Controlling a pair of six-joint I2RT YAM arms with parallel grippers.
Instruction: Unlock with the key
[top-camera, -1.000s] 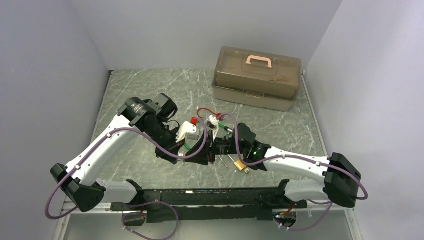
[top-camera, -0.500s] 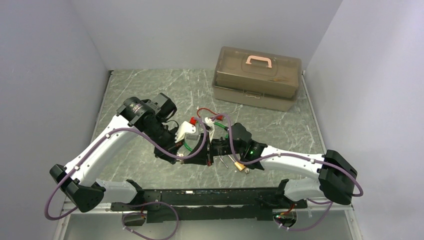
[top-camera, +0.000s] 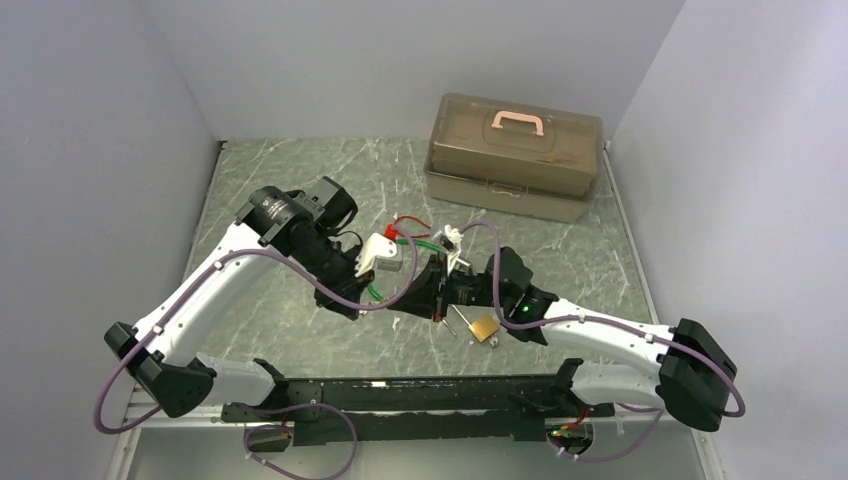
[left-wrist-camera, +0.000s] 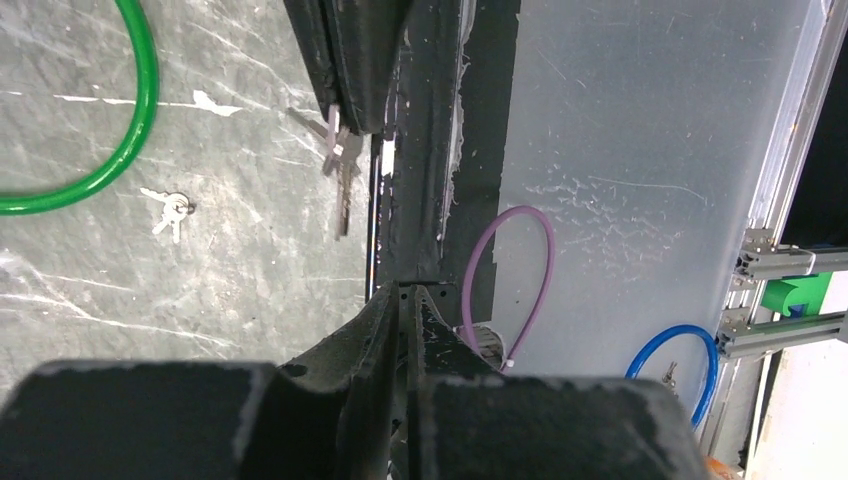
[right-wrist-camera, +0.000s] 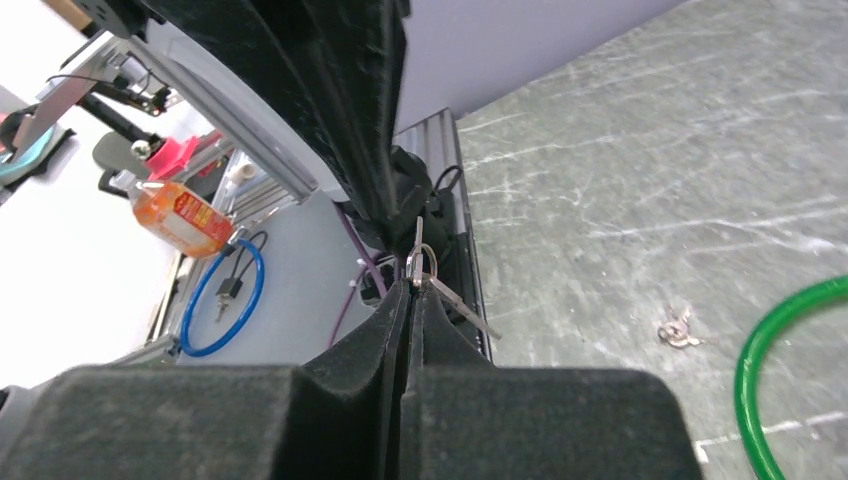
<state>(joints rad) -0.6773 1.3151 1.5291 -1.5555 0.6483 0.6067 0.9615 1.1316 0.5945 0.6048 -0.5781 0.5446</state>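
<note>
My right gripper (right-wrist-camera: 408, 292) is shut on a ring of silver keys (right-wrist-camera: 420, 258). One key points up and another (right-wrist-camera: 462, 305) sticks out to the right. In the top view the right gripper (top-camera: 437, 299) (top-camera: 405, 305) sits at the table's middle, tip to tip with my left gripper. The left gripper (left-wrist-camera: 405, 296) is shut, with nothing seen between its fingers. It looks across at the held keys (left-wrist-camera: 336, 152). A brass padlock (top-camera: 484, 328) lies on the table under the right wrist.
A second small key set (left-wrist-camera: 170, 209) lies on the marble beside a green cable loop (left-wrist-camera: 138, 110). A red cable lock (top-camera: 409, 224) lies behind the grippers. A brown toolbox (top-camera: 515, 155) stands at the back right. A black rail (top-camera: 400, 392) runs along the near edge.
The right arm has drawn back to the right, so the padlock shows more. The left gripper has shifted slightly up and right. The right gripper has closed; the left stays shut.
</note>
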